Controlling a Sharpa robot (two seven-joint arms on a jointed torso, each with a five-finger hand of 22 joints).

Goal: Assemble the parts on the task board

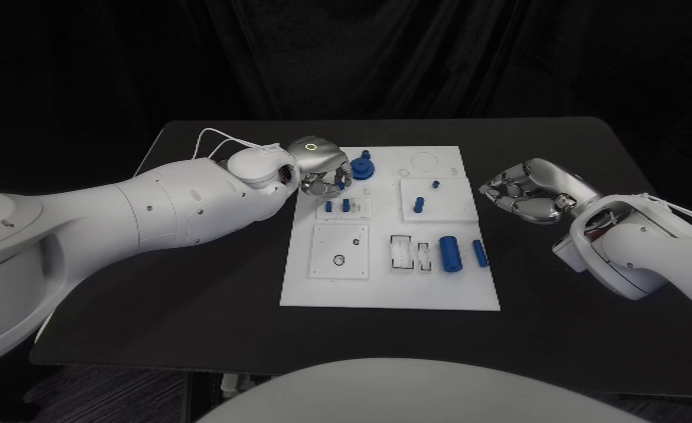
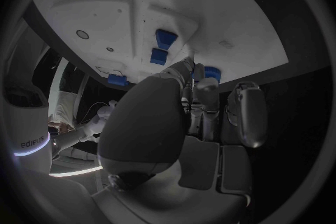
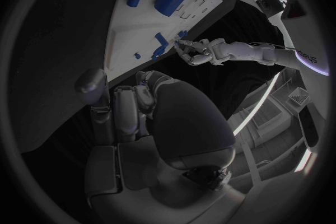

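1. White board (image 1: 320,288) lies in the middle of the black table (image 1: 173,313), and its near edge is bare plate.
2. Nearest on it we see a square panel with a small ring (image 1: 338,261), then two slim white slots (image 1: 411,255).
3. Beside those slots lie two blue cylinders on their sides: a thick one (image 1: 451,253) and a thin one (image 1: 479,252), just apart from each other.
4. Farther back, two small blue pegs (image 1: 336,207) stand on the left half of the board, and another peg (image 1: 418,205) stands on the right half, with a tiny blue piece (image 1: 434,184) beyond it.
5. Off the board's right edge, our right hand (image 1: 525,193) hangs over the table with its fingers curled in and nothing in them.
6. At the far left corner of the board, our left hand (image 1: 320,165) sits over the plate, its fingers (image 2: 204,92) reaching down next to a blue part (image 1: 362,166).
7. We cannot tell whether those fingers hold that part or only touch it.
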